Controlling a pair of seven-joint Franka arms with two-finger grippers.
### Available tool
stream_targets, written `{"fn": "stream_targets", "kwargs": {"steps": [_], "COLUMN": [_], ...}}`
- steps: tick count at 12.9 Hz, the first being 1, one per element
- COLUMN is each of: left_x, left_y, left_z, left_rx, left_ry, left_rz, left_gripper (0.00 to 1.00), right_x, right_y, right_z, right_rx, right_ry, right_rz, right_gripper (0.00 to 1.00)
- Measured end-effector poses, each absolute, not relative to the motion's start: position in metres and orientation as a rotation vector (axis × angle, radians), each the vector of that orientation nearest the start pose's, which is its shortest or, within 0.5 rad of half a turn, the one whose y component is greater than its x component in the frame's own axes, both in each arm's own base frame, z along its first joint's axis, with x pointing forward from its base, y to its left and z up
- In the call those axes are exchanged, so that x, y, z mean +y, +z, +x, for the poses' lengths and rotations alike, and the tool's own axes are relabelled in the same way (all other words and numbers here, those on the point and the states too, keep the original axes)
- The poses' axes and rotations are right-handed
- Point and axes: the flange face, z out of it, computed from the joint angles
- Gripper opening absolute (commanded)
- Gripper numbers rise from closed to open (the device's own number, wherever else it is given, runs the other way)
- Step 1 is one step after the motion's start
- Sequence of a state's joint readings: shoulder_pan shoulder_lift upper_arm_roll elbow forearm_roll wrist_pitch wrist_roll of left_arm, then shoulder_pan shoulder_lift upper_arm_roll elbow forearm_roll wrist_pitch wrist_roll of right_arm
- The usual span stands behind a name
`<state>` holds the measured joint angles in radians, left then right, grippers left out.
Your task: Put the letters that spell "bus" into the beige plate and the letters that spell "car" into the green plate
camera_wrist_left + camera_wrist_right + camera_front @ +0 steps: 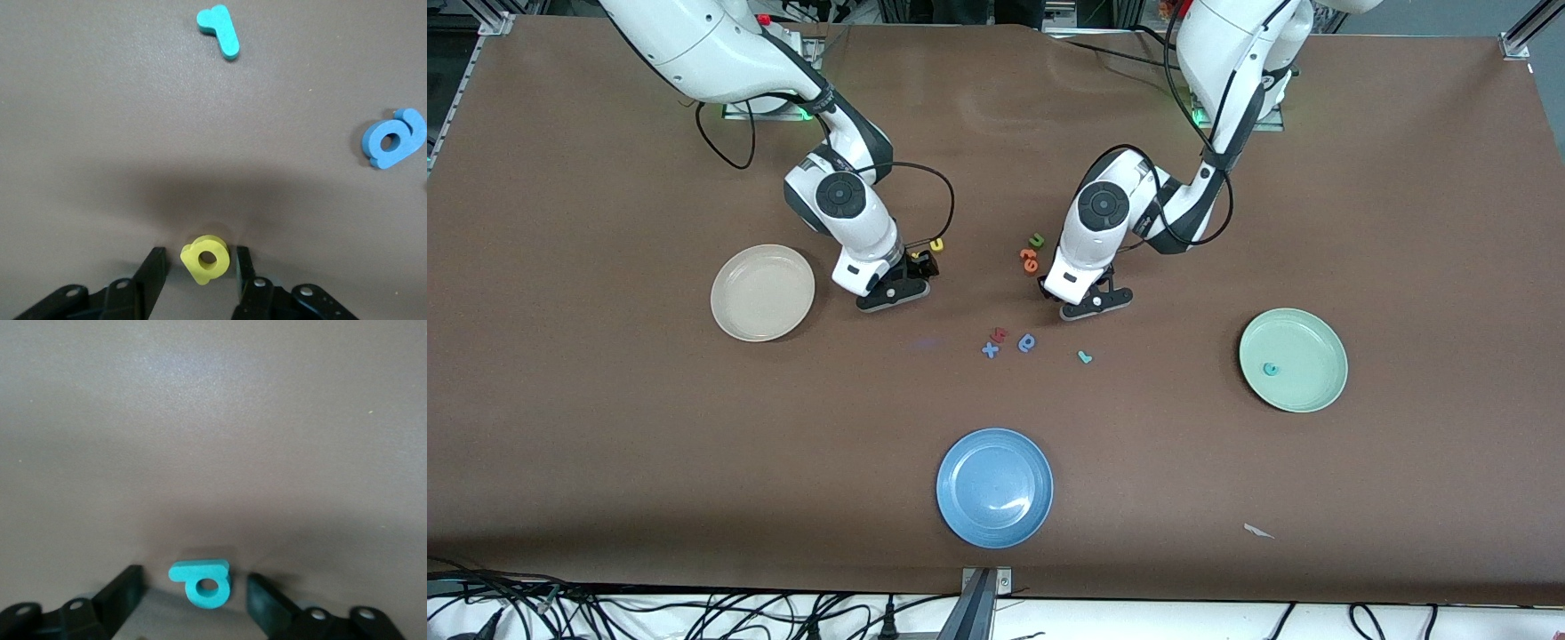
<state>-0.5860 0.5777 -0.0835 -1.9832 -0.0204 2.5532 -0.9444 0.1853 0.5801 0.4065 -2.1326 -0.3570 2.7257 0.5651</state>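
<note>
**Front view.** Mid-task, with 2 picks under way at once. Beige plate (763,292) toward the right arm's end of the table, bare. Green plate (1293,359) toward the left arm's end, already holding the teal "c" (1269,369), so 1 of 6 letters home. Right arm (845,200) bent low beside the beige plate, with the yellow "u" (936,244) lying by its fingers. Left arm (1103,209) bent low near the middle, just beside the orange letters (1029,260) and the green "u" (1036,239). Nearer the camera, a loose cluster: red letter (1000,334), blue "x" (990,350), darker blue letter (1027,342), teal "r" (1084,357). Blue plate (994,487) nearest the camera, not wanted. Yellow "s" not made out.

**Left wrist view.** Left gripper (198,267) down at the table, unclenched, jaws bracketing the yellow "a" (205,259): 1 finger almost against it, a gap at the other. Probably calls for closing fully, lifting straight, then carrying to the green plate.

**Right wrist view.** Right gripper (200,590) likewise down and unclenched, the teal "b" (203,583) flat between its jaws with a gap on both sides. Same call: squeeze, lift, and a short carry to the beige plate.

**Surface and room.** Brown cloth cover (605,427), faintly rippled near the bases. White paper scrap (1258,531) near the camera-side edge, and cables (694,613) strung below that edge.
</note>
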Motion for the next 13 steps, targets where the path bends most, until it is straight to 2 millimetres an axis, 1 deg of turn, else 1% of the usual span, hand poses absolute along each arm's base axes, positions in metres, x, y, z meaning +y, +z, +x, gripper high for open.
{"fn": "stream_targets", "kwargs": {"steps": [2,6,7,8,9,10,11,13], "left_x": [-0.377,-0.376,-0.376,-0.376,-0.376,-0.376,-0.373,-0.357], "left_y": [0.171,0.172,0.173,0.173,0.173,0.173,0.175,0.185], "left_z": [0.479,0.480,0.480,0.480,0.480,0.481,0.486,0.508], "left_rx": [-0.488,-0.498,-0.499,-0.500,-0.500,-0.503,-0.515,-0.529], "left_ry": [0.070,0.066,0.064,0.064,0.064,0.062,0.053,0.047], "left_rz": [-3.138,-3.138,-3.139,-3.139,-3.139,-3.139,-3.139,-3.132], "left_gripper": [0.37,0.27,0.24,0.22,0.21,0.19,0.17,0.17], "right_x": [0.333,0.332,0.332,0.332,0.332,0.332,0.332,0.332], "right_y": [0.159,0.158,0.159,0.159,0.159,0.159,0.160,0.163], "right_z": [0.467,0.467,0.467,0.467,0.467,0.467,0.468,0.469], "right_rx": [-0.435,-0.439,-0.440,-0.440,-0.440,-0.440,-0.439,-0.437], "right_ry": [-0.063,-0.065,-0.066,-0.066,-0.068,-0.068,-0.071,-0.084], "right_rz": [-3.015,-3.017,-3.017,-3.017,-3.017,-3.017,-3.016,-3.014], "right_gripper": [0.31,0.25,0.25,0.27,0.48,0.72,0.72,0.75]}}
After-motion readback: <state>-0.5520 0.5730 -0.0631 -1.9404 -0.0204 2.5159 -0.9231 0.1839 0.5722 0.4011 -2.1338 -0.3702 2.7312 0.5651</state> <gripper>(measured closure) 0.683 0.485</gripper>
